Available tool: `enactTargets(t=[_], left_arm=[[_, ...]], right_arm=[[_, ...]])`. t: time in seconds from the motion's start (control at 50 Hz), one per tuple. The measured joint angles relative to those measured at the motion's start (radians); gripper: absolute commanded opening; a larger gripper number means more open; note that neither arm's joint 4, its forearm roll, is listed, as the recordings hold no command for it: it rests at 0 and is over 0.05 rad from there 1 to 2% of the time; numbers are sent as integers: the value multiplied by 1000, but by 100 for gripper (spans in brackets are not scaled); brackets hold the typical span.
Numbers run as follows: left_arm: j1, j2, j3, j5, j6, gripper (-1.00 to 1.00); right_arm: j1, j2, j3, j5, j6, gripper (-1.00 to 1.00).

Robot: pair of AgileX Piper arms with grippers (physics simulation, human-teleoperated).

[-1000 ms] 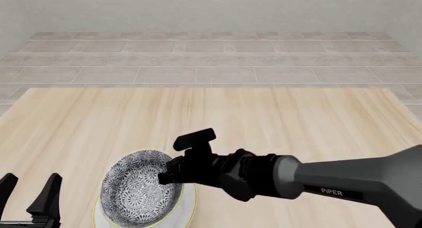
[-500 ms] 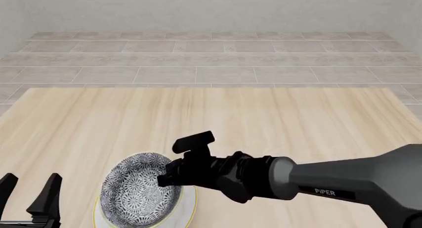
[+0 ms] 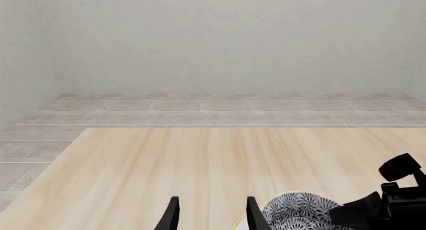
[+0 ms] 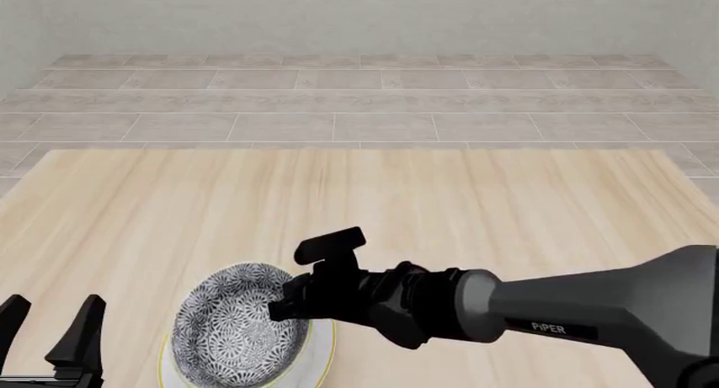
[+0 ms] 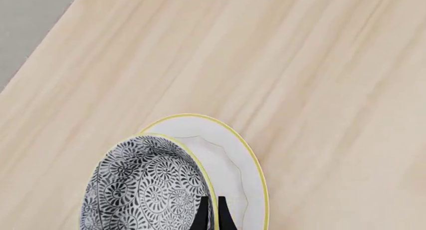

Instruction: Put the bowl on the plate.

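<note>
Now the right arm reaches low across the table, its right gripper (image 4: 295,302) pinched tight on the rim of the bowl (image 4: 238,333), which sits over the plate (image 5: 234,165) at the near edge. Off to the left, the left gripper (image 4: 50,329) stands idle, fingers spread and empty. Pale wooden table (image 4: 472,203), tiled floor (image 4: 359,102) beyond.

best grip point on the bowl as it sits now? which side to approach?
Pinch the thin wall at the rim, one finger inside, one outside. The bowl is deep and too wide to span. Come from the right side, where the right gripper already clamps the rim; the plate leaves that side open.
</note>
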Motion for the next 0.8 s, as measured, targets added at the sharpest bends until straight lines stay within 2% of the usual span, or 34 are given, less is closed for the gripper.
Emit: enactTargets(t=[0.8], left_arm=[[0, 0, 0, 0, 0, 100]], right_arm=[[0, 21, 12, -22, 8, -100]])
